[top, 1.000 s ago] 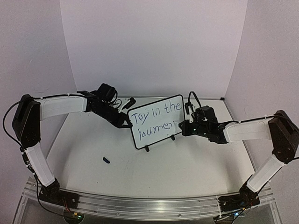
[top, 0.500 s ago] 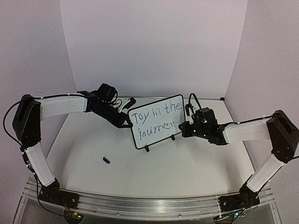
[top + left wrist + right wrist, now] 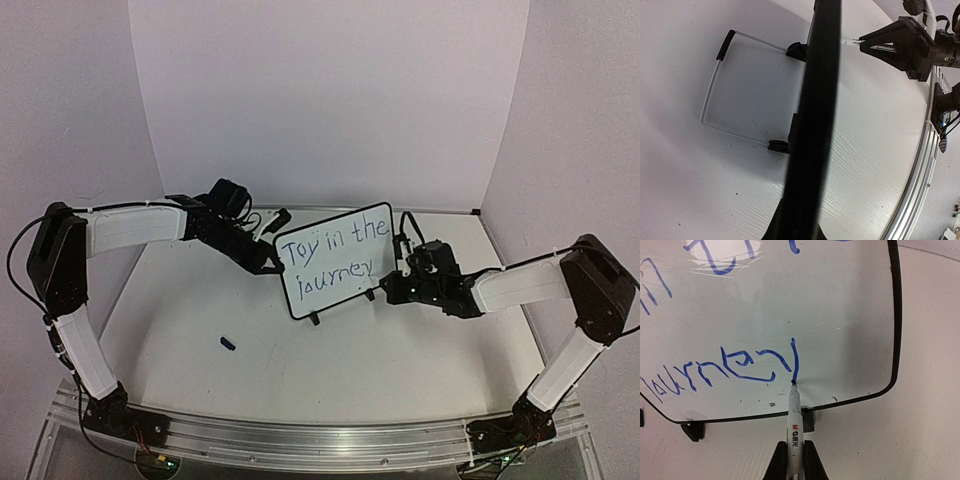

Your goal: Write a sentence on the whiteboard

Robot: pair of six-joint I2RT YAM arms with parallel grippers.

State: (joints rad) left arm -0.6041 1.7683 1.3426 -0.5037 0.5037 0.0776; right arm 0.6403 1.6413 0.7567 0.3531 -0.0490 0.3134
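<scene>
One whiteboard (image 3: 333, 262) stands tilted on the table (image 3: 400, 370), resting on two small black feet (image 3: 692, 430), with one thin wire stand (image 3: 715, 85) folded out behind it. The sentence (image 3: 330, 256) on the whiteboard runs in two blue lines: "Toy in the" above, "journey" below.

Two arms meet at the whiteboard, one on each side. The left gripper (image 3: 270, 262) is at the whiteboard's left edge, jaws together and clamped on that edge; in the left wrist view the whiteboard shows edge-on as one dark band. The right gripper (image 3: 795, 456) is just in front of the whiteboard's lower right corner, clamped on one slim white marker (image 3: 794, 417). The marker's dark tip touches the whiteboard's face at the bottom of the last letter's tail, just above the lower frame.

One small dark object (image 3: 228, 344) lies on the table, well apart from the whiteboard, in front of it and to its left.
</scene>
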